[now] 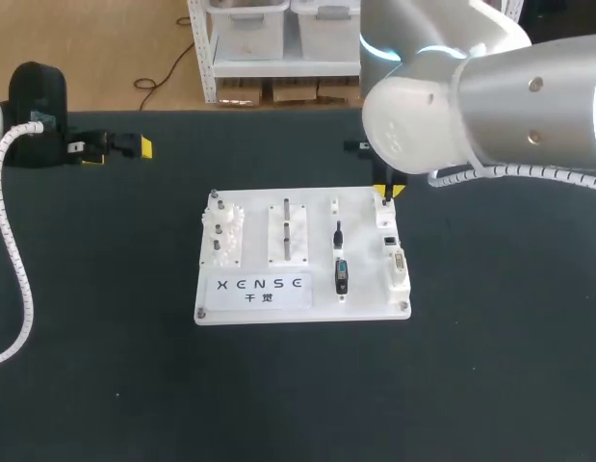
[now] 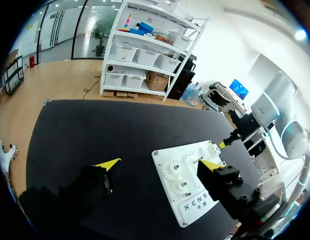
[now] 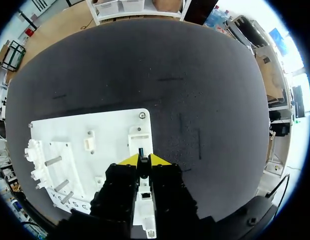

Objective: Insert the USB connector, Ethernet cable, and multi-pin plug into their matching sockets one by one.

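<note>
The white socket board [image 1: 302,289] lies mid-table. My right gripper [image 1: 386,192] hangs over its far right corner. In the right wrist view the right gripper [image 3: 143,160] is shut on a thin black connector [image 3: 141,152], whose tip points at a white socket block [image 3: 138,135]. More sockets [image 1: 396,260] line the board's right edge. Another black plug [image 1: 341,272] with a blue mark lies on the board left of them. My left gripper [image 1: 117,151] rests far left at the table's back, open and empty. The left gripper [image 2: 160,164] also shows in its own wrist view, fingers wide apart.
White gears [image 1: 226,231] and a block with upright pegs [image 1: 287,231] stand on the board's left half. The board [image 2: 167,160] lies ahead of the left gripper. My right arm's big elbow [image 1: 471,96] hides the table's back right. Dark tabletop surrounds the board.
</note>
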`<action>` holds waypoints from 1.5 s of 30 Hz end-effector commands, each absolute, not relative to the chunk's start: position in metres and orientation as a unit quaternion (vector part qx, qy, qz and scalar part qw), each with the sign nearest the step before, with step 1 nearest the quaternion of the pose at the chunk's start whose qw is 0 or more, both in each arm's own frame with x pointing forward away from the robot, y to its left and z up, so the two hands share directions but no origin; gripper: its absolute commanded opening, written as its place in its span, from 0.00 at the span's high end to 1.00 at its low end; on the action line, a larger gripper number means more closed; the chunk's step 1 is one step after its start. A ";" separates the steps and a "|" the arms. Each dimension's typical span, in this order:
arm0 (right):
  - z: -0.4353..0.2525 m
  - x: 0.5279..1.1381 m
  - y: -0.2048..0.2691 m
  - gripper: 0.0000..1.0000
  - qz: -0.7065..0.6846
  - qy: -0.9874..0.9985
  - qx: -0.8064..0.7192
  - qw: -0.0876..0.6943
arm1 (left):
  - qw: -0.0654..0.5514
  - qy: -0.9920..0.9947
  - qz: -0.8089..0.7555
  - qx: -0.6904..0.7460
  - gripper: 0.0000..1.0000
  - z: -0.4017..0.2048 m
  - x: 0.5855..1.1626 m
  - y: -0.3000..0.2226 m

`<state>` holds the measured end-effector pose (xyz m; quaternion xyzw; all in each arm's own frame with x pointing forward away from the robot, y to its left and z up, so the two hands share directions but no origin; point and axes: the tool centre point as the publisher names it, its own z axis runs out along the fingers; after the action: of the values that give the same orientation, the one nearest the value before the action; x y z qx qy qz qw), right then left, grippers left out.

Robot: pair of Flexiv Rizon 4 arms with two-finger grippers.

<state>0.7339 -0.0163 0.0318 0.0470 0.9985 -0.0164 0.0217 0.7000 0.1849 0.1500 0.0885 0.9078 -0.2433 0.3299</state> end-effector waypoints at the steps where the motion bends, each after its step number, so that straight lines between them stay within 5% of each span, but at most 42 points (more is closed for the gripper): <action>1: 0.028 0.735 -0.014 1.00 -0.019 0.998 0.048 0.026 | 0.330 0.908 -0.243 0.089 0.00 0.150 0.700 0.185; 45: 0.023 0.741 -0.014 1.00 -0.013 0.998 0.051 0.027 | 0.330 0.908 -0.243 0.089 0.00 0.150 0.700 0.185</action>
<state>0.7411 -0.0128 0.0262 0.0482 0.9983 -0.0145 0.0284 0.7000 0.1849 0.1500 0.0885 0.9078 -0.2433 0.3299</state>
